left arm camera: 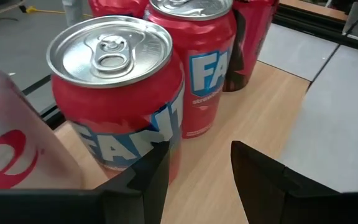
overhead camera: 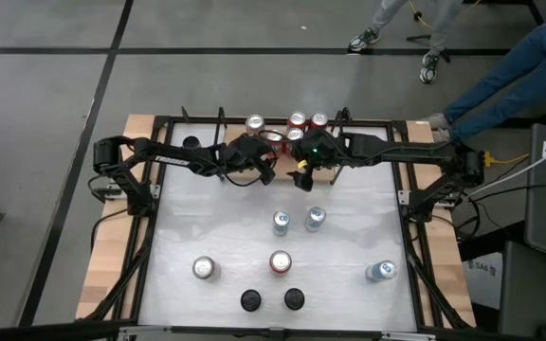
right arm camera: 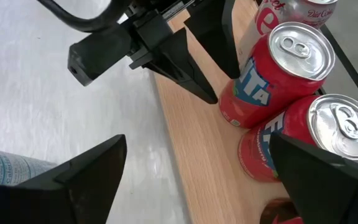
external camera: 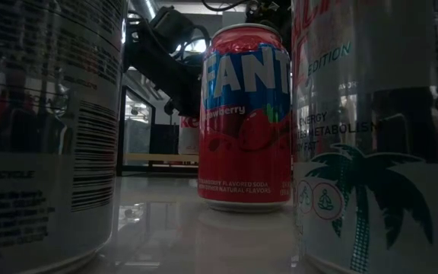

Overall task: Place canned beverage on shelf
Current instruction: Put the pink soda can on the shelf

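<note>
Left hand (left arm camera: 197,168) narrow, empty, just beside upright Fanta can (left arm camera: 120,93) on shelf (left arm camera: 253,112). Right hand (right arm camera: 197,168) wide, empty, near cans on shelf.

From overhead I see the white counter (overhead camera: 349,227) evenly lit, with soft glare. At counter height the picture is dim and backlit: the red strawberry soda can (external camera: 244,118) is sharp, while the large near cans flanking it stay shadowed.
</note>
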Robot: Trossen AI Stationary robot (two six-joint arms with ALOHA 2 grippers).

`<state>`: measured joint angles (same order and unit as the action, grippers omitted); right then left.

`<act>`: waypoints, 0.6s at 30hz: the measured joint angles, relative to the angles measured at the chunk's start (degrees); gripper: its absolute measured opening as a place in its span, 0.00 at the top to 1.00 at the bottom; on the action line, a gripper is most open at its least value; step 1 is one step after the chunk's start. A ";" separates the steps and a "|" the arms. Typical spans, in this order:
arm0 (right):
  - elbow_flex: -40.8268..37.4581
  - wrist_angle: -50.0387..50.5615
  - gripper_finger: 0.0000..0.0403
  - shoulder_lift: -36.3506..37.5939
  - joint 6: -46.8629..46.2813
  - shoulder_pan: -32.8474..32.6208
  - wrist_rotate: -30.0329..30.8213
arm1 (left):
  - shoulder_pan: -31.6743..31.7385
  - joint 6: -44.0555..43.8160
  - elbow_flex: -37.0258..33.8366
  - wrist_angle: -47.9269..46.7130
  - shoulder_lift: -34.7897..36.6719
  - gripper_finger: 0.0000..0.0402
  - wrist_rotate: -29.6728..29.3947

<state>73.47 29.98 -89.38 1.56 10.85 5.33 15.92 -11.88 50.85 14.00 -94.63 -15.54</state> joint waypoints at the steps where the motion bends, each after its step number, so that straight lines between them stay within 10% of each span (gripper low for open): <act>1: 0.00 0.00 0.05 0.00 0.00 0.00 0.00 | -0.01 0.01 0.00 -0.05 0.00 0.60 0.09; 10: 0.00 0.02 0.05 0.00 0.00 0.00 0.01 | -2.09 0.20 0.00 -1.23 0.00 0.60 7.03; 18: 0.00 0.03 0.05 -0.01 0.00 0.04 0.02 | -2.51 1.80 0.00 -1.91 0.00 0.60 1.07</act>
<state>73.47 30.00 -89.40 1.56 10.90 5.34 13.41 -10.08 50.85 12.09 -94.63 -14.47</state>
